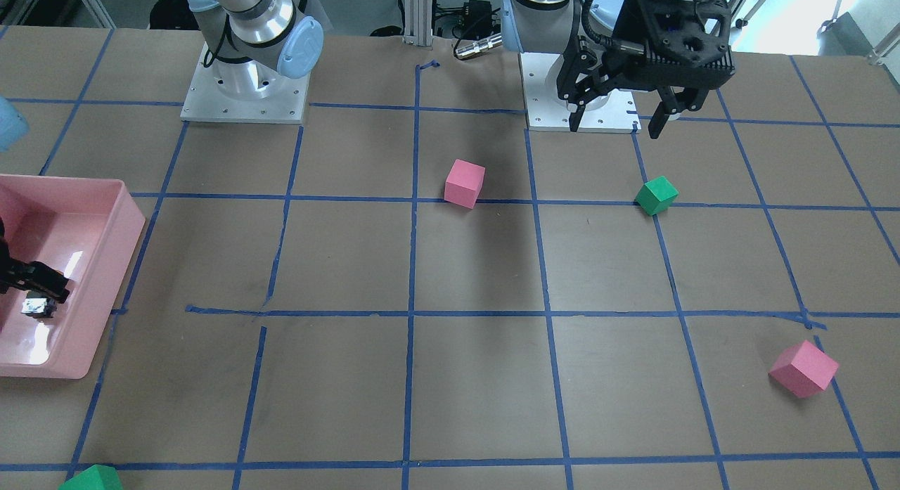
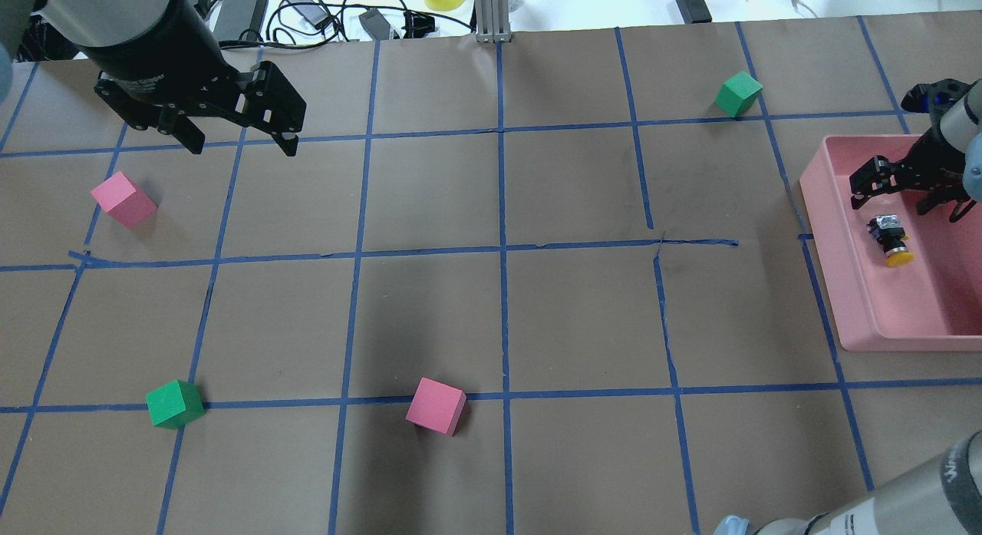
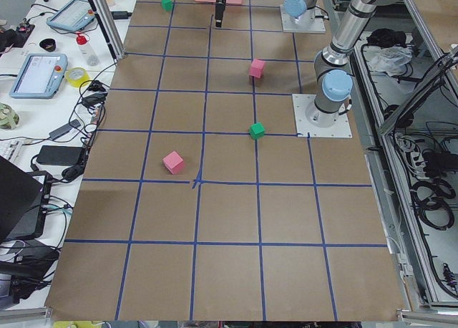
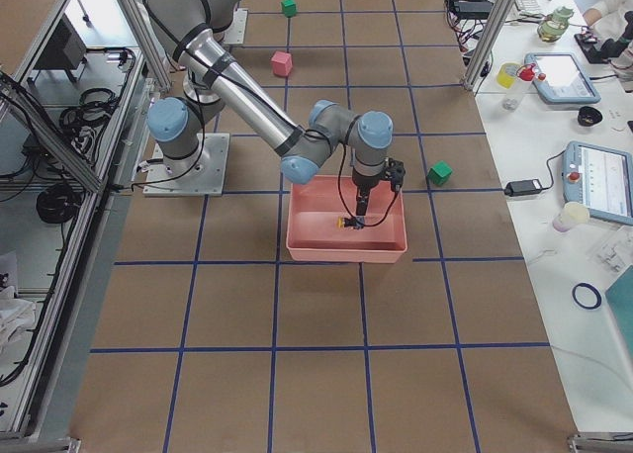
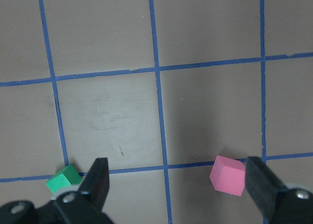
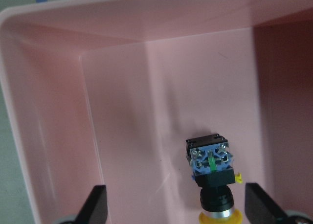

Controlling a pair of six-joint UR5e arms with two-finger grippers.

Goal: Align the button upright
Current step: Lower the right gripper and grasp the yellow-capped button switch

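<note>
The button [image 6: 212, 175] lies on its side on the floor of the pink tray [image 2: 832, 266], yellow cap toward me and terminal block away. It is not yet upright. My right fingers [image 6: 95, 204] are spread wide above it, 1 on each side, holding nothing. My left fingers [image 5: 98, 180] are also apart and empty over the bench, far off near a pink cube [image 5: 228, 175] and a green cube [image 5: 63, 179].

I see 2 risks. The body is round, so if I close on it off-centre, I expect it to roll or squirt away. The tray wall also stands close on 1 side, and that finger could catch it going down.
</note>
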